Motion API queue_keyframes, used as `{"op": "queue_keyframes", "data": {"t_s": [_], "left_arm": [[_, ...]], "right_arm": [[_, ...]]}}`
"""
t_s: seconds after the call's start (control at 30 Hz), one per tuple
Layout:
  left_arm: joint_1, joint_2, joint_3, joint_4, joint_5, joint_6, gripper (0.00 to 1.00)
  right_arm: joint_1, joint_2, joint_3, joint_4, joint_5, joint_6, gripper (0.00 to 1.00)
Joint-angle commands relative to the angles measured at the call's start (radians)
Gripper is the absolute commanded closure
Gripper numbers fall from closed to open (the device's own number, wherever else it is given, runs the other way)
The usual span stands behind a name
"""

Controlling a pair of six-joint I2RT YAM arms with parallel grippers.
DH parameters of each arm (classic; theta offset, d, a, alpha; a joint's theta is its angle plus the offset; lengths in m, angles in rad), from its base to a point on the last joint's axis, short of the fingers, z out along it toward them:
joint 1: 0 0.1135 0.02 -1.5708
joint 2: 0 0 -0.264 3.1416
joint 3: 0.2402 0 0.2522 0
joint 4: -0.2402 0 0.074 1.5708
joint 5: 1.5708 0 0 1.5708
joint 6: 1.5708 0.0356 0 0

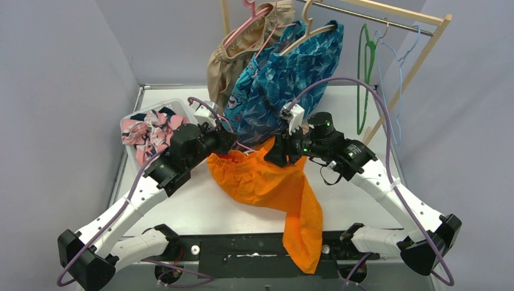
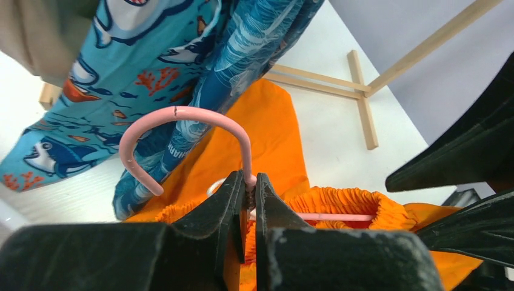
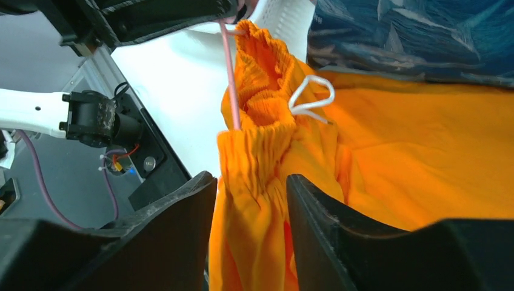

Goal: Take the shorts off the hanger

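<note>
The orange shorts [image 1: 267,179] lie across the table and drape over its near edge. Their gathered waistband [image 2: 357,203] is still threaded on a pink hanger [image 2: 182,115]. My left gripper [image 2: 250,179] is shut on that hanger's neck just below the hook, at the left end of the shorts [image 1: 233,142]. My right gripper [image 3: 251,182] is at the waistband's right end [image 1: 273,151]. Its jaws stand apart with orange fabric [image 3: 260,200] hanging loosely between them. The hanger's pink bar [image 3: 229,79] runs up through the waistband, beside a white drawstring [image 3: 312,97].
Teal print shorts [image 1: 285,79] and tan shorts [image 1: 233,60] hang on the wooden rack [image 1: 388,18] right behind both grippers. Bare green [image 1: 363,73] and blue hangers [image 1: 397,66] hang further right. A white bin [image 1: 176,108] at left holds pink printed shorts [image 1: 148,130].
</note>
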Motion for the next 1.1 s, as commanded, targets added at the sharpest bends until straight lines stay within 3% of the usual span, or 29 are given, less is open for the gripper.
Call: {"op": "queue_keyframes", "data": {"t_s": [0.0, 0.17, 0.4, 0.8, 0.97, 1.07], "left_arm": [[-0.001, -0.025, 0.114, -0.063, -0.103, 0.093, 1.0], [-0.001, -0.032, 0.116, -0.088, -0.139, 0.074, 1.0], [0.001, -0.043, 0.135, -0.143, -0.206, 0.073, 1.0], [0.005, -0.037, 0.159, -0.198, -0.308, 0.043, 1.0], [0.009, -0.045, 0.153, -0.202, -0.315, 0.047, 1.0], [0.017, -0.036, 0.17, -0.236, -0.394, 0.07, 1.0]], "right_arm": [[0.008, -0.037, 0.027, -0.028, 0.042, -0.012, 0.59], [0.008, -0.062, 0.001, -0.031, 0.068, -0.008, 0.9], [0.005, -0.105, -0.027, -0.031, 0.126, -0.003, 1.0], [-0.006, -0.183, -0.09, -0.045, 0.232, 0.033, 1.0], [-0.011, -0.192, -0.076, -0.051, 0.185, 0.025, 1.0], [-0.012, -0.189, -0.064, -0.085, 0.238, 0.027, 1.0]]}}
